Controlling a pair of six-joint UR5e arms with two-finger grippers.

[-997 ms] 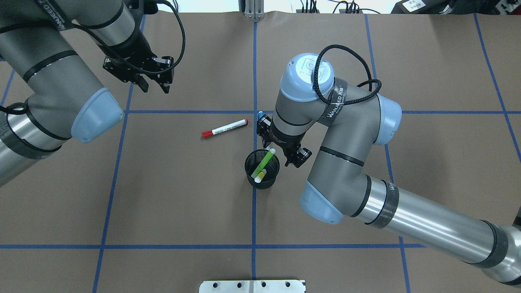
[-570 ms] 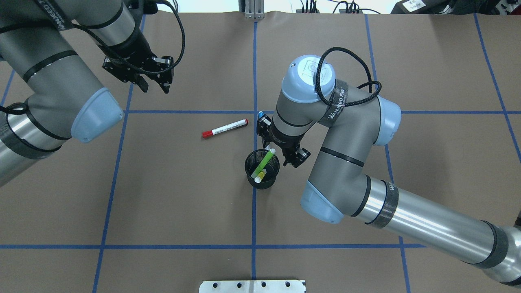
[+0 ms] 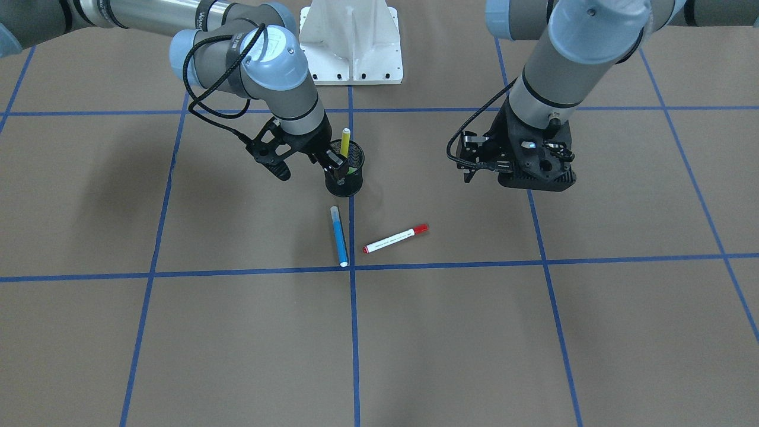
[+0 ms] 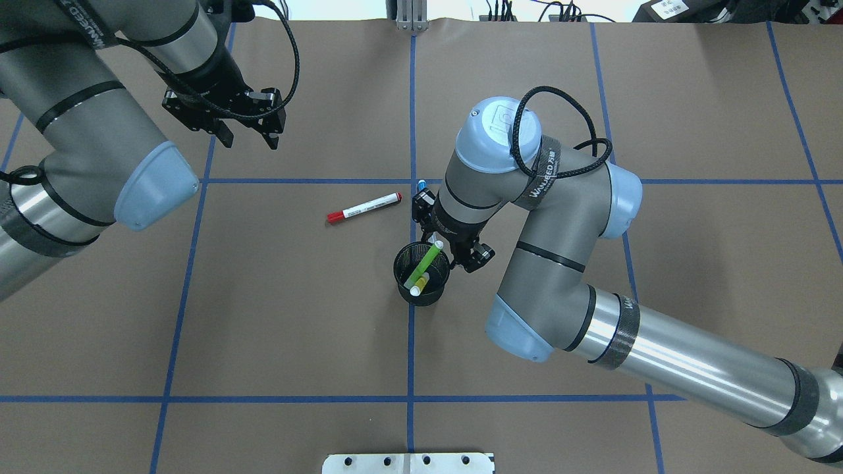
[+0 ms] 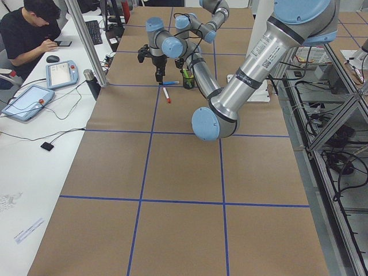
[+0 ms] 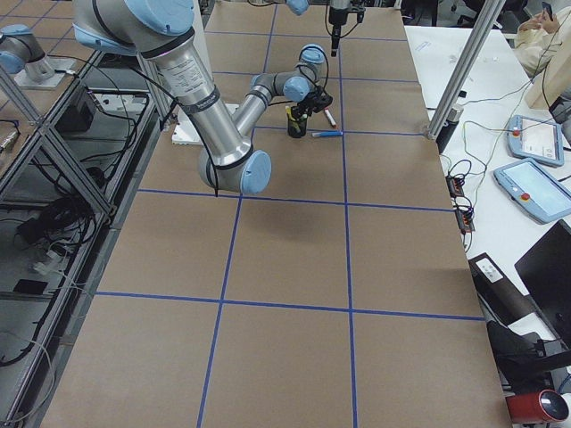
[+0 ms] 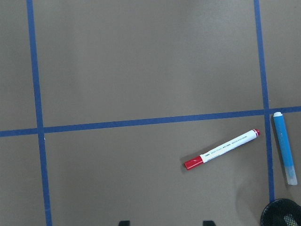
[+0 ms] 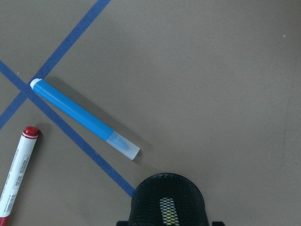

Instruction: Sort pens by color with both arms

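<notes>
The blue pen (image 3: 338, 236) lies flat on the table just beyond the black mesh cup (image 3: 345, 178). The white pen with the red cap (image 3: 395, 238) lies beside it. The lime green pen (image 4: 427, 262) and the yellow pen (image 4: 419, 284) stand in the cup (image 4: 421, 289). My right gripper (image 3: 308, 168) is open and low, one finger at the cup's rim, holding nothing. In the right wrist view the cup (image 8: 168, 200) sits at the bottom centre, with the blue pen (image 8: 84, 117) above it. My left gripper (image 4: 248, 138) is open and empty, above the table far from the pens.
Blue tape lines divide the brown table into squares. The white pedestal base (image 3: 351, 41) stands behind the cup. A metal plate (image 4: 408, 463) lies at the table's near edge. An operator (image 5: 26, 31) sits at a side desk with tablets.
My right gripper has shifted slightly toward the cup, and the cup has moved slightly left. My left gripper has opened slightly wider. The pens lie as before.
</notes>
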